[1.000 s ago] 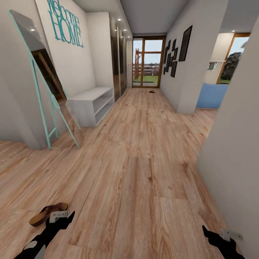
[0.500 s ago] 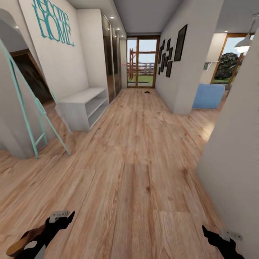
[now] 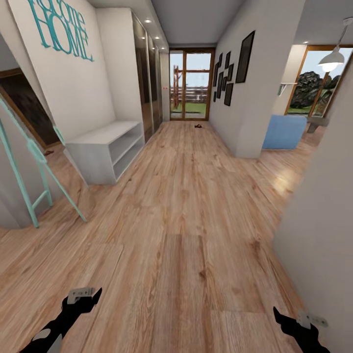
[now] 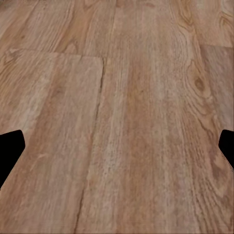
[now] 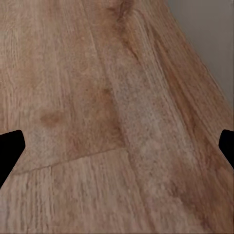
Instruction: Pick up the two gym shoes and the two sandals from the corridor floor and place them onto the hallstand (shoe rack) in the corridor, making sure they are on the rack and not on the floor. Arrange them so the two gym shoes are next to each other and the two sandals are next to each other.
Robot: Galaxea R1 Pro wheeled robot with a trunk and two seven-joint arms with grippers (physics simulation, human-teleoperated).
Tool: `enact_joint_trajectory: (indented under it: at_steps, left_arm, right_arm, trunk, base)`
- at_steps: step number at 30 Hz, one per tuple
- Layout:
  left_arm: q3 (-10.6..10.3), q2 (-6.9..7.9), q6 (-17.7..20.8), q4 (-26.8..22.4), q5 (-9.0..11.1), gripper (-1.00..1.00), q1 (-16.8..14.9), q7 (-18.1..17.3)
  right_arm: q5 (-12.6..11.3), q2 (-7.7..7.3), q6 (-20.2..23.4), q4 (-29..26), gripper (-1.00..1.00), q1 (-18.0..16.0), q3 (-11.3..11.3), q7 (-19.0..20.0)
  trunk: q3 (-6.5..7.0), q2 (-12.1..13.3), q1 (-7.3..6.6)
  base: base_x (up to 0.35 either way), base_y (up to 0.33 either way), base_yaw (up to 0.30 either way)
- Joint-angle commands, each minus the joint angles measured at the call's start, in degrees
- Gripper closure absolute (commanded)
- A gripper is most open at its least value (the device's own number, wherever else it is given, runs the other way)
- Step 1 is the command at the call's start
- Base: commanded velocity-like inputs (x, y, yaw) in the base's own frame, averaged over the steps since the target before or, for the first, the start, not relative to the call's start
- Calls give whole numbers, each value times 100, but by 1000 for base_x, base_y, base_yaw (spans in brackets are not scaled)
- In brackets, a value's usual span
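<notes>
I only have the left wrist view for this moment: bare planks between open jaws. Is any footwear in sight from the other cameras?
Observer: In the head view a small dark thing lies on the corridor floor far ahead, near the glass door. It is too small to tell if it is a sandal.
Operator: Any shelving nearby?
Observer: A low grey two-shelf bench stands on the corridor's left side.
Operator: And the other arm?
Observer: The right gripper is open with nothing between its jaws, over planks beside a grey wall.
</notes>
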Motion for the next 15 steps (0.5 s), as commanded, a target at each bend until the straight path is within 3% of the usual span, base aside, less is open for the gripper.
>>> enact_joint_trajectory:
  at_steps: [1,9,15]
  left_arm:
    - [49,-2,-25,2,-60,-100,-5,-25]
    - [49,-2,-27,-2,-60,-100,-5,-25]
    - [49,-2,-25,-7,-60,-100,-5,-25]
  right_arm:
    - [-59,2,-111,9,-100,-1,22,43]
    - [-54,82,-992,61,-100,163,29,44]
    - [-48,147,-1234,70,-100,210,24,46]
  trunk:
    - [-5,-2,2]
    - [-5,-2,2]
    - [-5,-2,2]
  base:
    - [339,0,0]
    - [339,0,0]
    - [339,0,0]
